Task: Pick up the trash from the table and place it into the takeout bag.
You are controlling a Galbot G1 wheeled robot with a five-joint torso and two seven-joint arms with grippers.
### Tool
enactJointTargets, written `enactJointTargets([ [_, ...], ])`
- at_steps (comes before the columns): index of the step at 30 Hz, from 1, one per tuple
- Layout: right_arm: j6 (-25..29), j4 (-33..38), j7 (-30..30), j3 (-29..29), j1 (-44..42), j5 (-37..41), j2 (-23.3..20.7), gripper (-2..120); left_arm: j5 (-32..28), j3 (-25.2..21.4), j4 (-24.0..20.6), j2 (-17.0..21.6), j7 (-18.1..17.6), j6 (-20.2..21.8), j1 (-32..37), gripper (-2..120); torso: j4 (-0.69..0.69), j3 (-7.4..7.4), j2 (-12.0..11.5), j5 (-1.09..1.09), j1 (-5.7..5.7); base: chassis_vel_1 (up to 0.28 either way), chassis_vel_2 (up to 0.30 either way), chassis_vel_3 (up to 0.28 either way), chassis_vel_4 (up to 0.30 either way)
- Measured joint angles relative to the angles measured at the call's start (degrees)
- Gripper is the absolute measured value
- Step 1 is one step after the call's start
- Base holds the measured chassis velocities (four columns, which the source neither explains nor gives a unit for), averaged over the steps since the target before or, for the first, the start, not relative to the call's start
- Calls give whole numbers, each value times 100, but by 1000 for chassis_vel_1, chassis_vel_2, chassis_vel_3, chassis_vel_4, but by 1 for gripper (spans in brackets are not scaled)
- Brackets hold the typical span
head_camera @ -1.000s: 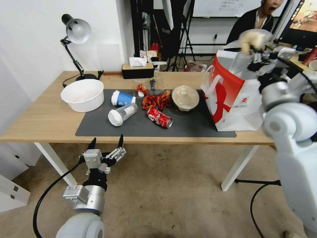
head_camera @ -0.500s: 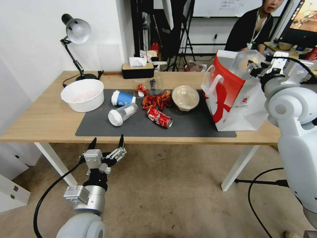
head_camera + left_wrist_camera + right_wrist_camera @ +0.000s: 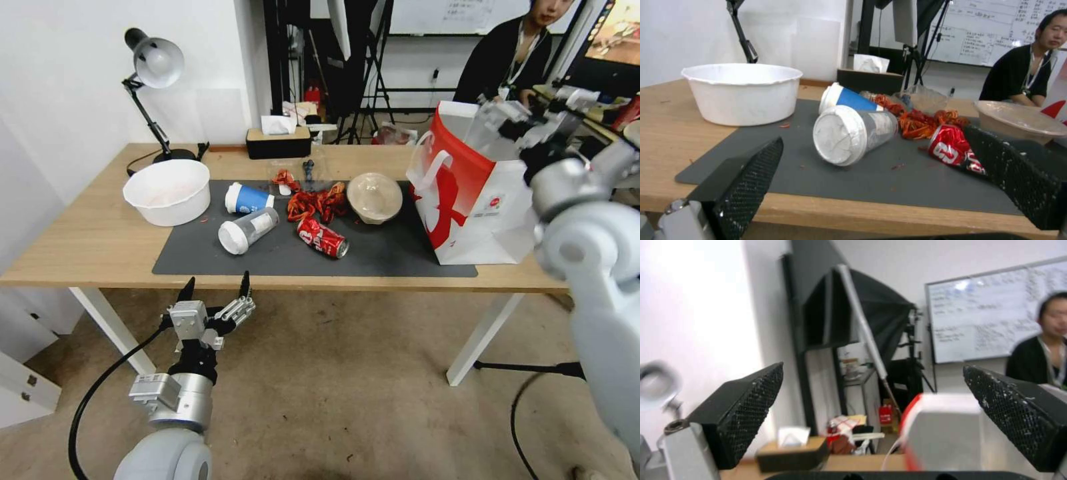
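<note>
The takeout bag (image 3: 477, 200) stands upright at the table's (image 3: 87, 247) right end, and its red-edged top (image 3: 942, 430) lies just below my right gripper (image 3: 873, 366). That right gripper (image 3: 533, 110) hovers open over the bag's mouth with nothing between its fingers. On the grey mat (image 3: 387, 257) lie the trash items: a crushed red can (image 3: 323, 238), a domed clear bowl (image 3: 374, 196), a white-lidded clear cup (image 3: 247, 230) on its side, a blue paper cup (image 3: 248, 198) and red-orange shreds (image 3: 317, 202). My left gripper (image 3: 213, 290) waits open in front of the table's front edge.
A large white bowl (image 3: 167, 191) sits on the table's left part, beside the mat. A desk lamp (image 3: 155, 63) and a dark tissue box (image 3: 278, 140) stand along the far edge. Bare floor lies in front of the table.
My right gripper carried a beige wrapped ball above the bag, lowered it to the bag's mouth, and now stands open without it. The left arm has not moved.
</note>
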Motion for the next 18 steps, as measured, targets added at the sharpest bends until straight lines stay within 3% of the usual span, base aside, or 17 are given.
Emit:
enactJointTargets([
  [5, 235, 374, -232, -16, -660, -693, 111, 100, -6, -1, 35, 0, 0, -47, -5, 100, 0, 0, 0, 0, -1, 0, 0, 0, 0],
  [8, 510, 736, -262, -76, -1610, -1595, 368, 100, -8, -2, 46, 0, -1, -79, -4, 100, 2, 0, 0, -2, -1, 0, 0, 0, 0],
  [12, 956, 790, -236, -98, -2429, -2423, 642, 100, -12, -7, 48, 0, -2, -99, 6, 100, 0, -1, 0, 0, -1, 0, 0, 0, 0],
  [18, 1526, 713, -133, -138, -3283, -3059, 980, 100, -17, -9, 83, 0, -4, -133, 12, 100, 2, 0, 0, -1, -1, 0, 0, 0, 0],
])
